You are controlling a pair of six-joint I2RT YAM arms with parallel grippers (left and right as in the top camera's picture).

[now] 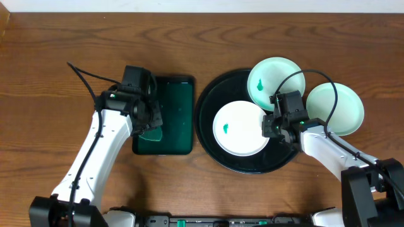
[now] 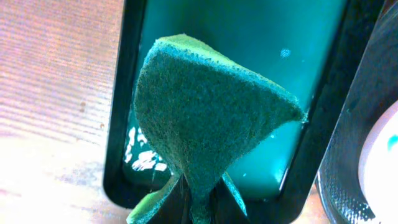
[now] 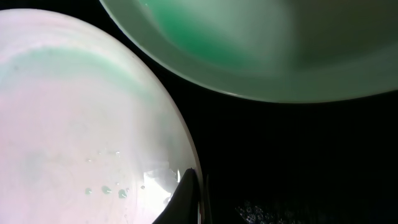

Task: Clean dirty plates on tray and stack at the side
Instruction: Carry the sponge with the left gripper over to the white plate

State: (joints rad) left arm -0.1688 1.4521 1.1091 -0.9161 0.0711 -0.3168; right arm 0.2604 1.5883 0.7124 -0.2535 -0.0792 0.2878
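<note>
Black tray (image 1: 208, 101) sits mid-desk (image 1: 63, 38), right of a smaller green rectangular tray (image 1: 173, 94).

Plates, three seen:
- one white plate (image 1: 243, 135) flat inside the black tray, green smear (image 1: 225, 130) plain on its left half. Right wrist view shows water beads on it, so wet but not clean
- second plate (image 1: 278, 79), pale aqua, lying across the tray's far-right rim, partly in and partly out. Green mark on its left side, still dirty
- third plate (image 1: 338, 110) off the tray on the desk to the right, just beside the second. No smear made out from overhead; cannot say whether it has been cleaned or simply sits there

Left pincer (image 2: 198, 202) clamped on a green scouring pad (image 2: 205, 118), the pad fanned out above the green tray, well apart from any plate.

Right pincer (image 1: 270, 125) closed, its tips at the right edge of the white plate in the tray. Whether the rim is actually nipped between them cannot be told from the wrist view.

Judgement: early in the job. No stack at the side yet; at best one plate is out there. Two plates visibly need scrubbing. Pad has to come across to the centre plate, which the right arm looks placed to steady. After that, wiping, moving and stacking remain for at least two
</note>
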